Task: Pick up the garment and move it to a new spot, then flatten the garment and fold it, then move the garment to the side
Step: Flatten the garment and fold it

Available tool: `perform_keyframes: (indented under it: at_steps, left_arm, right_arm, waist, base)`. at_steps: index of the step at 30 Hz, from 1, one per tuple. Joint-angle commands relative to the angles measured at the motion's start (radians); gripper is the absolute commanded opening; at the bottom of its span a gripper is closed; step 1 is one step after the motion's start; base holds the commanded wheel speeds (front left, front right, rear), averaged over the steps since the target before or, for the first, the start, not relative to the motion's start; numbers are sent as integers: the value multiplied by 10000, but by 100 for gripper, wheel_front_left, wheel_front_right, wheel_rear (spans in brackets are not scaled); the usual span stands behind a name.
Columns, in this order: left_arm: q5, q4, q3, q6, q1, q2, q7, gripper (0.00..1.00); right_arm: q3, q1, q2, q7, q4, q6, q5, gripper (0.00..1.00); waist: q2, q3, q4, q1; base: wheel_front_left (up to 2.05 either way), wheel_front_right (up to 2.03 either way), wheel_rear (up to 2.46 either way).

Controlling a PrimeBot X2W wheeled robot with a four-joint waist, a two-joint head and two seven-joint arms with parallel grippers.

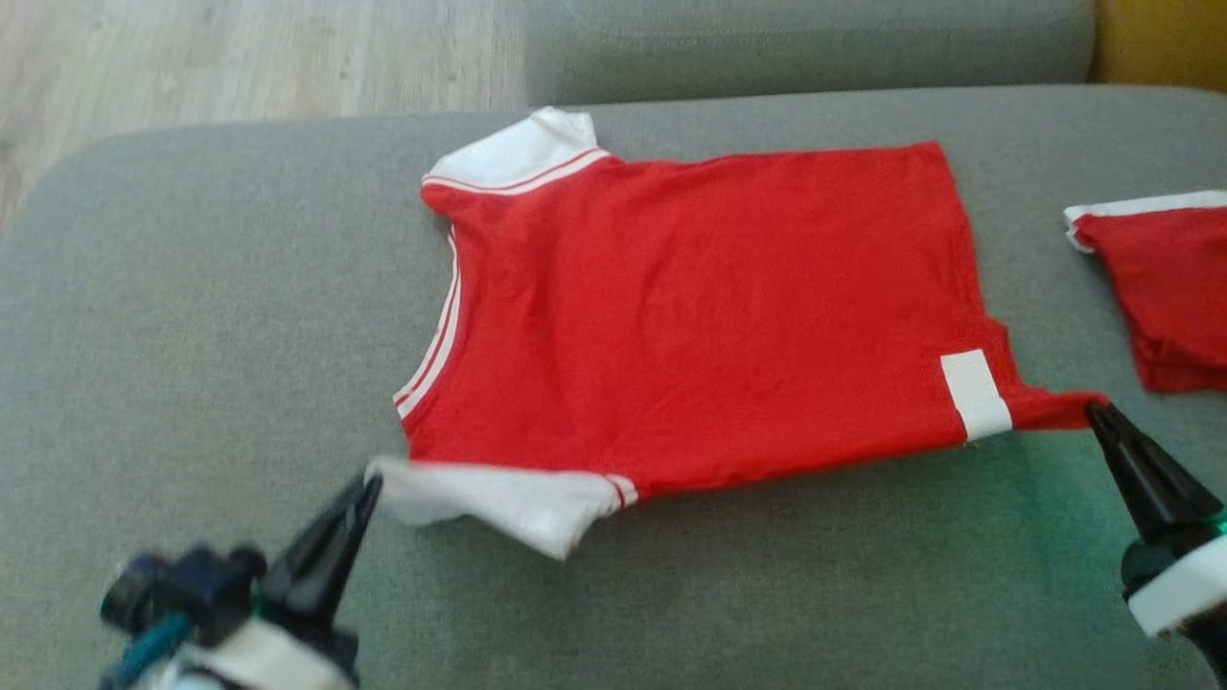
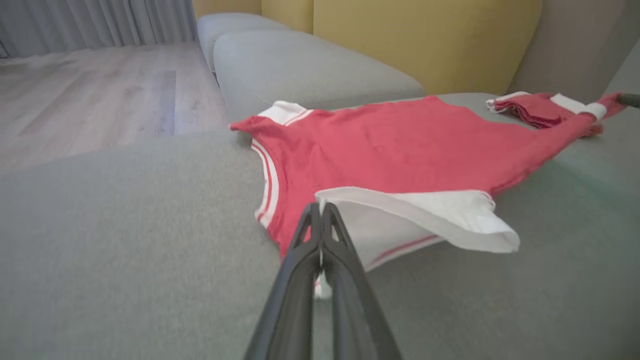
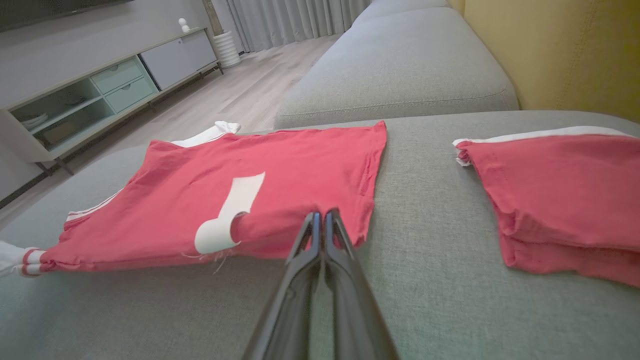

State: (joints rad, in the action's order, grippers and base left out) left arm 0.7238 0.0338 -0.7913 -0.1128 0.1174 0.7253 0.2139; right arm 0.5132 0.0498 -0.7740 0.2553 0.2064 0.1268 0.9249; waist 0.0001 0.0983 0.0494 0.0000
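The left gripper (image 1: 369, 482) is pinched shut on the edge of the near white sleeve (image 1: 498, 498). The right gripper (image 1: 1096, 410) is pinched shut on the near hem corner of the red cloth T-shirt with white sleeves and striped trim (image 1: 690, 307), which lies spread across the grey fabric sofa cushion (image 1: 192, 335).

This looks like the flattening pull ahead of a fold. I would draw both corners apart evenly and low to the cushion, so the near edge goes taut without dragging the far side.

The left wrist view shows the sleeve lifted clear of the cushion with its striped cuff curled beneath, which the head view flattens out. The right wrist view shows the white rectangular patch (image 3: 227, 215) buckled, with loose threads at the hem. A folded red garment (image 1: 1169, 287) lies apart from the T-shirt on the robot's right.
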Motion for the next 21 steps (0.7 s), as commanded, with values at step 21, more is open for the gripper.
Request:
perform_keyframes:
  at_steps: [21]
  left_arm:
    - [-1787,-4060,388,1521,6552,-1664,119,26]
  right_arm:
    - [2012,4422,-502,-2,1604,39,310,17]
  waist:
    - [-1,2296,106,0]
  base:
    - [0,0,0]
